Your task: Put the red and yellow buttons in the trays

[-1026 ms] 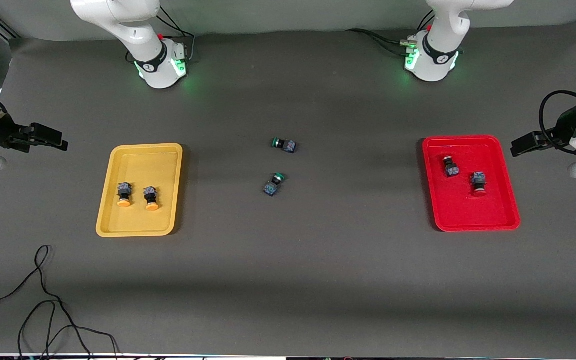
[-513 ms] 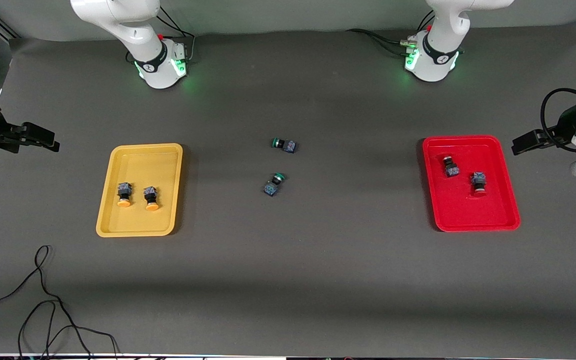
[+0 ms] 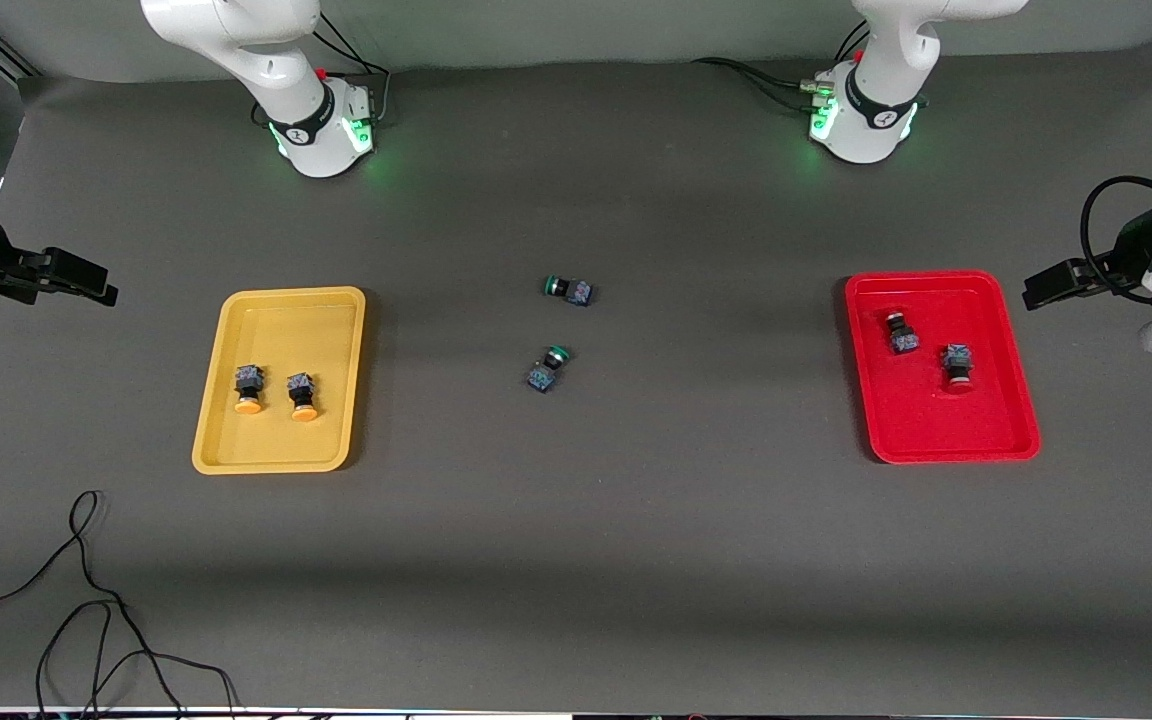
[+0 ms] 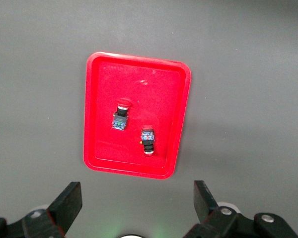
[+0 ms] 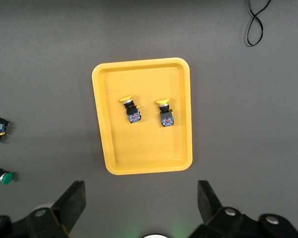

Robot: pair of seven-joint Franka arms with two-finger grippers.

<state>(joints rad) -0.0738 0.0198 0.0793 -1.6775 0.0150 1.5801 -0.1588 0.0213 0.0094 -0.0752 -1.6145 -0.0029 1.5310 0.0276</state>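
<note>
Two yellow-capped buttons [image 3: 248, 388] [image 3: 303, 394] lie side by side in the yellow tray [image 3: 276, 330]. Two red-capped buttons [image 3: 901, 332] [image 3: 957, 364] lie in the red tray [image 3: 936, 420]. My right gripper [image 3: 76, 275] is open and empty, up over the table's right-arm end beside the yellow tray. My left gripper [image 3: 1051, 285] is open and empty, up over the left-arm end beside the red tray. The right wrist view shows the yellow tray [image 5: 144, 148] with both buttons [image 5: 131, 110] [image 5: 165, 114]. The left wrist view shows the red tray [image 4: 139, 84] with both buttons [image 4: 120, 116] [image 4: 148, 140].
Two green-capped buttons [image 3: 568, 290] [image 3: 548, 368] lie on the dark mat midway between the trays. A loose black cable [image 3: 86, 600] curls on the mat near the front camera at the right arm's end.
My right gripper has drawn a little away from the yellow tray toward its end of the table. My left gripper has hardly moved. The buttons and trays have not moved.
</note>
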